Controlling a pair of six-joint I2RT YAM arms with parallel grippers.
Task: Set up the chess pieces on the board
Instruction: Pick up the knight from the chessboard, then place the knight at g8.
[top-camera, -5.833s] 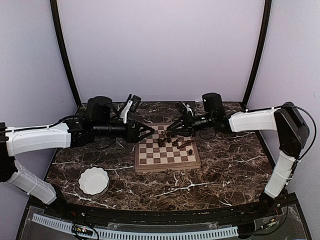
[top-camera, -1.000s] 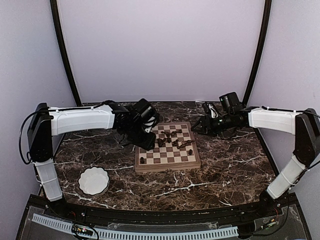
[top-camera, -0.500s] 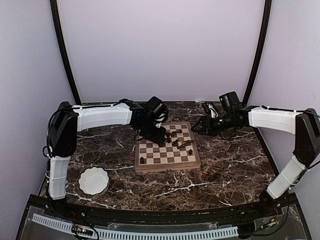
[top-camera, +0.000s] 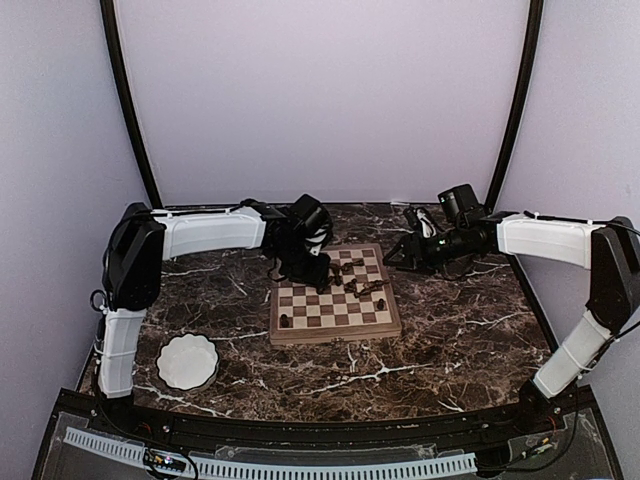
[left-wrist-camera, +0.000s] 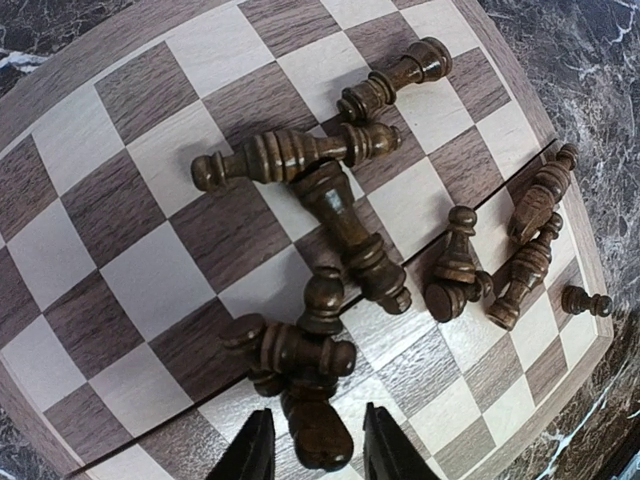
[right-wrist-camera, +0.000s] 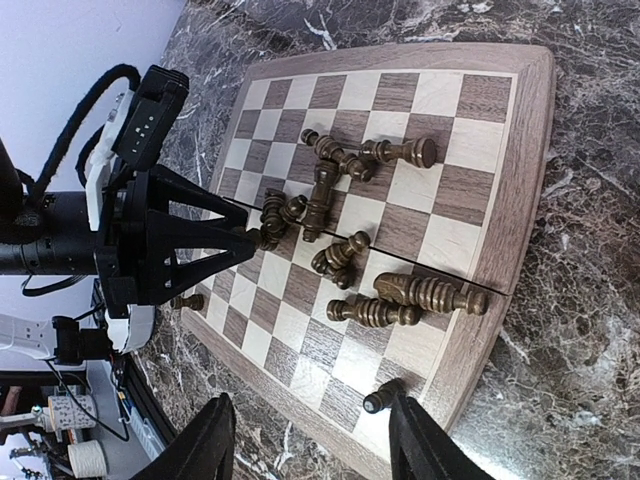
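The left gripper has its jaws narrowly apart astride one fallen piece in the heap of chess pieces on the board's far half; close squarely, then lift clear of neighbours. The right gripper holds its jaws wide apart and empty beside the board

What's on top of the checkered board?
Small dark chess pieces, mostly tipped over in a heap on the board, two standing apart. The left claw straddles one fallen piece. The board beneath them is mostly bare.

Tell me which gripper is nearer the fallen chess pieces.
Left. The left gripper is over the chess pieces, its fingers either side of one; the right gripper hangs beyond the board's edge.
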